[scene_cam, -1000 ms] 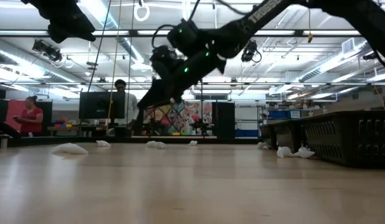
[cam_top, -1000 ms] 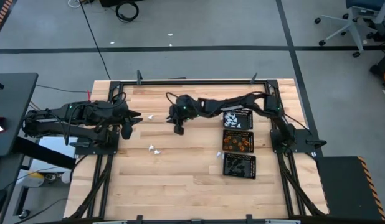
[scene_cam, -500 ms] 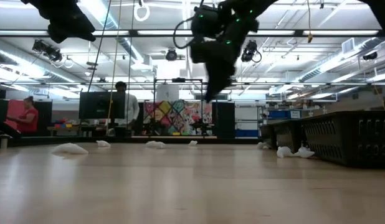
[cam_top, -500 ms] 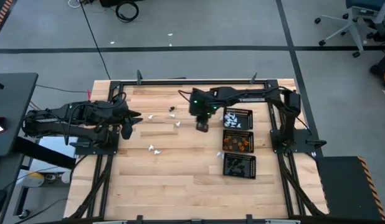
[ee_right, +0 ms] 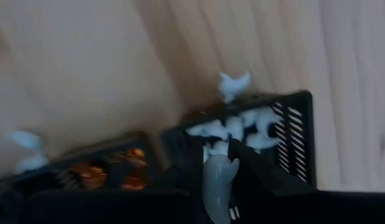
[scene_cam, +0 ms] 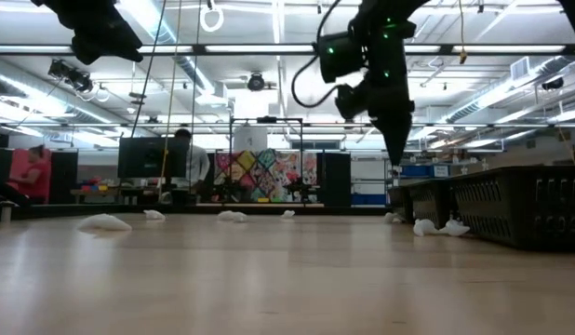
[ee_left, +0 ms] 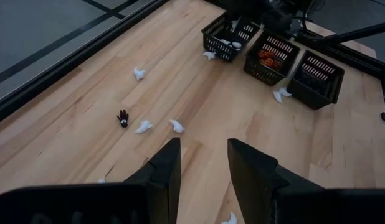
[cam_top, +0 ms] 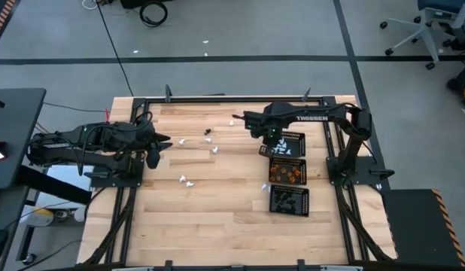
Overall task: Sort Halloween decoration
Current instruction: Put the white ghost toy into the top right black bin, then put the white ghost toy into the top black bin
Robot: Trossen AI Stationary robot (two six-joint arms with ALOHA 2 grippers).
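Right gripper: closed on one small white ghost-shaped trinket, held above the black mesh tray of white trinkets.
Writing: "TROSSEN" is read on the right arm.
Trays: three are counted in a row, white, orange, black.
Loose white trinkets: about nine are scattered on the wooden table.
Black hand-shaped trinket: one.
Left gripper: half open, nothing is held, at the left edge.

Your right arm reaches across the table's far side, its right gripper raised just beside the rearmost tray, fingers pointing down. Its fingers are closed on a white trinket. Your left arm lies folded at the table's left edge, well apart from that tray; the left gripper has its fingers parted, nothing between them.
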